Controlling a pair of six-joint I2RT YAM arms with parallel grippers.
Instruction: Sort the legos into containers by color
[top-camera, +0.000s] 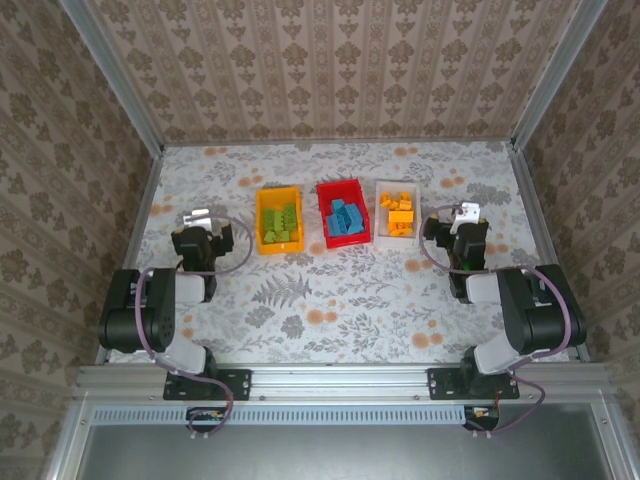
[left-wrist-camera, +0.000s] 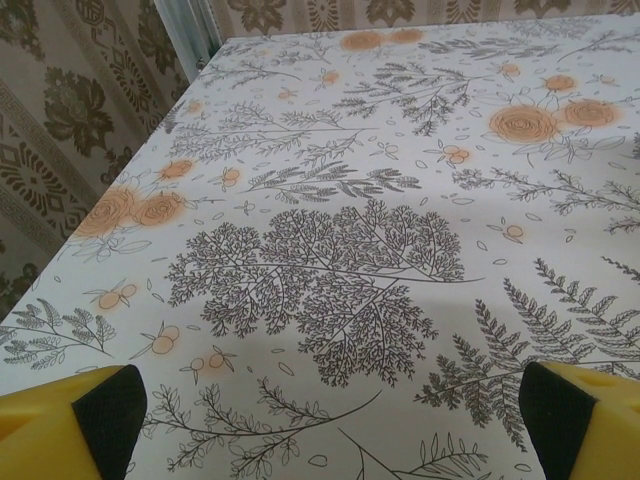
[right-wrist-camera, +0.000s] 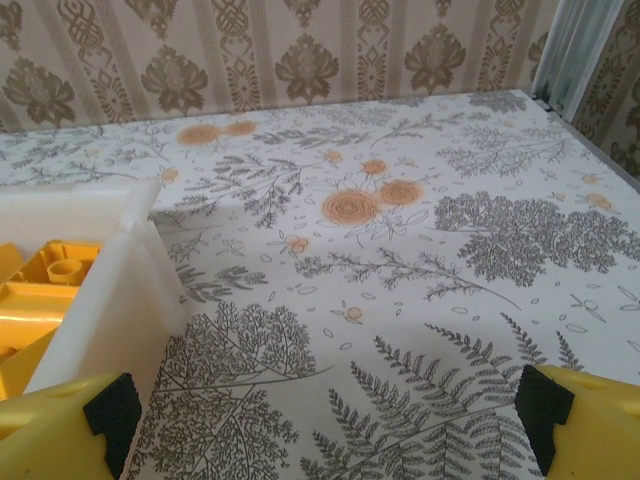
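Note:
Three bins stand in a row at mid-table. The yellow-orange bin (top-camera: 279, 220) holds green legos (top-camera: 283, 224), the red bin (top-camera: 343, 213) holds blue legos (top-camera: 345, 219), and the white bin (top-camera: 397, 212) holds orange legos (top-camera: 401, 215). My left gripper (top-camera: 203, 224) hovers to the left of the yellow-orange bin, open and empty (left-wrist-camera: 330, 425). To the right of the white bin my right gripper (top-camera: 462, 222) is open with nothing between its fingers (right-wrist-camera: 325, 425). The white bin's corner (right-wrist-camera: 110, 290) and orange legos (right-wrist-camera: 40, 290) show at the left of the right wrist view.
The floral tablecloth (top-camera: 330, 300) covers the table. Metal posts and patterned walls (top-camera: 330, 70) close it in on three sides. Both arm bases sit at the near edge.

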